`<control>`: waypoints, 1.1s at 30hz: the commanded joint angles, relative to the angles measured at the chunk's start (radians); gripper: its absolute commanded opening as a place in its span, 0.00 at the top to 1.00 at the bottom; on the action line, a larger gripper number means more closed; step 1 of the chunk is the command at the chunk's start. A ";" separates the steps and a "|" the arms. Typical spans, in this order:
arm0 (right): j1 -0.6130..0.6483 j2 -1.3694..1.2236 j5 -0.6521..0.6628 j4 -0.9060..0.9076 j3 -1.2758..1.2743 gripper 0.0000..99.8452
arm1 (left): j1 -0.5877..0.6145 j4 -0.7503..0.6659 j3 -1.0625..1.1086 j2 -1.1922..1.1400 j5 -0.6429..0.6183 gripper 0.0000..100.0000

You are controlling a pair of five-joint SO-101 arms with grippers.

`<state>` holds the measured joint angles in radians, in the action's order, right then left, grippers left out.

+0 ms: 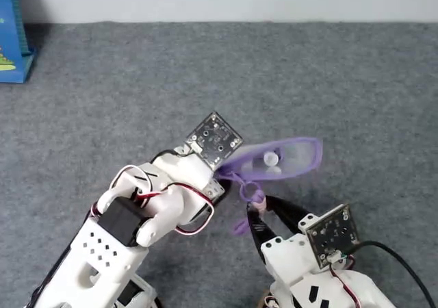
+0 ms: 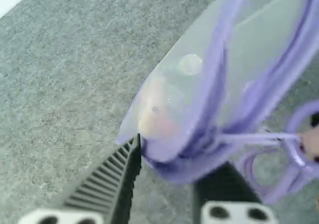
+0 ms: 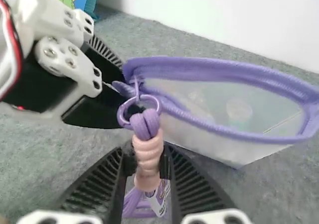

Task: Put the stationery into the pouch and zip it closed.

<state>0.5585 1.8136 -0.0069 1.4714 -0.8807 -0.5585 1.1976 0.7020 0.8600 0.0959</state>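
Observation:
The pouch (image 1: 287, 157) is see-through with purple edging and is held up above the table between the two arms. A small white round item (image 1: 272, 159) shows through its wall. My left gripper (image 1: 222, 178) is closing on the pouch's near end (image 2: 169, 157), with the wall of the pouch (image 2: 249, 59) stretching away from it. My right gripper (image 3: 147, 157) is shut on the braided pink and purple zip pull cord (image 3: 147, 139), which hangs from a ring at that same end of the pouch (image 3: 224, 99). In the high view the right gripper (image 1: 256, 209) sits just below the cord (image 1: 254, 195).
Grey carpet-like cloth (image 1: 137, 82) covers the table. A blue box (image 1: 10, 41) stands at the far left edge against the white wall. The two grippers are close together at the pouch's end; the left gripper's white body (image 3: 65, 59) is just beyond the cord.

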 commanded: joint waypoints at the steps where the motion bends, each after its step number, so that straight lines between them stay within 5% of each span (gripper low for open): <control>1: -0.045 0.002 -0.002 -0.059 0.055 0.99 | -0.002 -0.034 -0.010 0.015 -0.029 0.96; 13: -0.358 0.001 0.006 -0.282 -0.075 0.99 | -0.002 -0.104 0.145 0.227 -0.041 0.99; 20: -0.298 0.002 0.000 -0.289 -0.058 0.99 | -0.002 -0.117 0.274 0.480 -0.066 0.97; 27: -0.231 0.002 -0.002 -0.239 -0.032 0.99 | -0.002 -0.118 0.332 0.503 -0.074 0.73; 33: -0.228 0.002 -0.002 -0.211 -0.032 0.99 | -0.002 -0.118 0.332 0.503 -0.074 0.72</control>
<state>0.3237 1.8136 -0.0054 1.2520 -0.9574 -0.5570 1.1055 1.0426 1.3495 0.0391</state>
